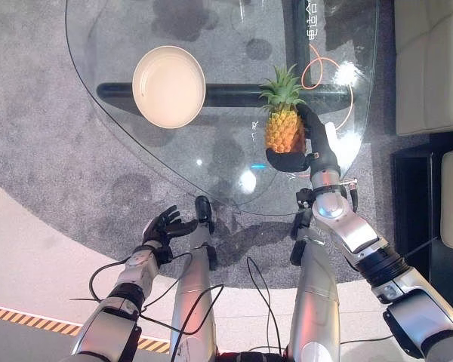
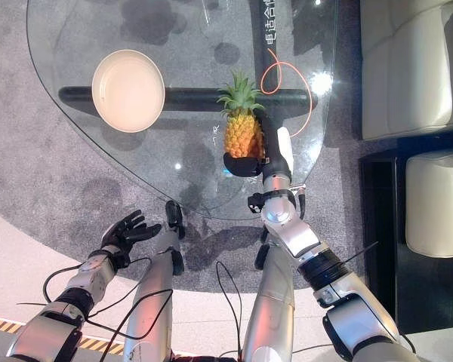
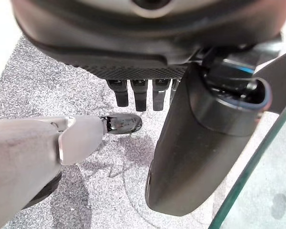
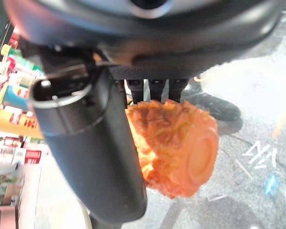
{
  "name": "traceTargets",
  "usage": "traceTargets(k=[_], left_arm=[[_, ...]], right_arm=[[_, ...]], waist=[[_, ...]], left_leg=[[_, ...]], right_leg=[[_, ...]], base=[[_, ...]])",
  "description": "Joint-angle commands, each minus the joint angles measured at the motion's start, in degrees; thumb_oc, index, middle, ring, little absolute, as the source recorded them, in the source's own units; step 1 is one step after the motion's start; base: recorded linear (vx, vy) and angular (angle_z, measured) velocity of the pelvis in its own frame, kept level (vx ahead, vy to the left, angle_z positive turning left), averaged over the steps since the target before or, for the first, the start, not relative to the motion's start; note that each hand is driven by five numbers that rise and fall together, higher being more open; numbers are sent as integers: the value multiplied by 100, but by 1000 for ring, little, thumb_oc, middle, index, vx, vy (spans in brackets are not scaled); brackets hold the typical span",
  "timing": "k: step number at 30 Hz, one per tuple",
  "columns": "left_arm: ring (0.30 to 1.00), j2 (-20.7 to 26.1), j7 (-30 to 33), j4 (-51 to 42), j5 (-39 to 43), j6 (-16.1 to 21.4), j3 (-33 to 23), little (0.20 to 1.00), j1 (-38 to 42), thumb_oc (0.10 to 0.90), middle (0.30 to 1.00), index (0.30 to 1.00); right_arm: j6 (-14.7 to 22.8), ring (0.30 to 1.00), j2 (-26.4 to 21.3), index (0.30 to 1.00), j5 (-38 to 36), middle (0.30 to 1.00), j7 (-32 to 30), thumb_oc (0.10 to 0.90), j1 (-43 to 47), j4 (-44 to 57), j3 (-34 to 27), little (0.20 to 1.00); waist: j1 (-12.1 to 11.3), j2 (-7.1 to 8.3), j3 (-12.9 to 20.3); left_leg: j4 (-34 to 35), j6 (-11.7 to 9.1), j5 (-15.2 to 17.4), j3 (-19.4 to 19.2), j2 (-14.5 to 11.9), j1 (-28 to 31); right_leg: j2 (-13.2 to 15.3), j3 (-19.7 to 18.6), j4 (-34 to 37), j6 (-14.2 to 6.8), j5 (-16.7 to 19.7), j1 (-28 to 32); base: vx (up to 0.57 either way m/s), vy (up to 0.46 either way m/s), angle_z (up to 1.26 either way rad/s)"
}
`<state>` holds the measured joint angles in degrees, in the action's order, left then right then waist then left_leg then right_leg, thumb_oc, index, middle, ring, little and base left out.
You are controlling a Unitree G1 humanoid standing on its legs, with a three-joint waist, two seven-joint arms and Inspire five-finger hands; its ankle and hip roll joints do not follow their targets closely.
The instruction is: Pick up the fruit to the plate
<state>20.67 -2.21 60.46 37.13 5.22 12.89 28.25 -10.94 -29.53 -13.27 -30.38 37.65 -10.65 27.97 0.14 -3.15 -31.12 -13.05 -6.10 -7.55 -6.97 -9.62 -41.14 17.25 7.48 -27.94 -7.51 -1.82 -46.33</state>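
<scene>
Orange pineapple point(image 1: 284, 130), open right hand point(image 1: 306, 154) around it, resting on glass table point(image 1: 234, 185).

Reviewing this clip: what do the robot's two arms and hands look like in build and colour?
Both arms are silver-grey metal shells with dark bands at the joints. Each ends in a dark, nearly black hand: the left hand and the right hand. The right hand carries a white cover along one side. The wrist views show thick, rounded, glossy dark thumbs beside a row of short dark fingers.
</scene>
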Motion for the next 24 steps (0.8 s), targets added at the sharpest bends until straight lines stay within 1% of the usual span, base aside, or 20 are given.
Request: traceTargets(k=[1,7,15,20,24], left_arm=[[900,292,-36,-66,-163,30,39,900,-324,800,900,900],[900,293,-38,-69,-152,38,27,900,-331,800,900,900],[900,288,-50,-57,49,77,-39,900,-317,800,900,900],[900,261,-12,-96,674,142,-173,900,-318,800,900,900],[900,241,111,-110,1193,237,-474,900,-301,800,900,900]], right_arm=[[-14,300,-357,300,435,300,-302,100,84,345,-55,200],[-71,300,-390,300,453,300,-310,100,113,347,-56,200],[-24,300,-374,300,439,300,-320,100,91,274,-78,200],[53,300,-369,300,454,300,-375,100,70,220,-105,200],[103,300,-336,300,536,300,-422,100,60,161,-188,200]], waist=[[18,60,133],[15,60,133],[17,60,133],[11,67,133],[-2,74,133]], left_leg=[[-768,-178,472,293,-205,-241],[-743,-180,464,299,-209,-237],[-678,-188,446,294,-209,-173],[-645,-186,441,296,-203,-122],[-586,-189,443,296,-187,-13]], right_leg=[[169,-88,390,-218,443,-63],[156,-91,384,-225,436,-70],[149,-84,413,-228,427,-16],[146,-65,422,-228,414,37],[160,-27,444,-233,389,135]], base=[[0,0,0],[0,0,0],[0,0,0],[0,0,0],[-2,-1,1]])
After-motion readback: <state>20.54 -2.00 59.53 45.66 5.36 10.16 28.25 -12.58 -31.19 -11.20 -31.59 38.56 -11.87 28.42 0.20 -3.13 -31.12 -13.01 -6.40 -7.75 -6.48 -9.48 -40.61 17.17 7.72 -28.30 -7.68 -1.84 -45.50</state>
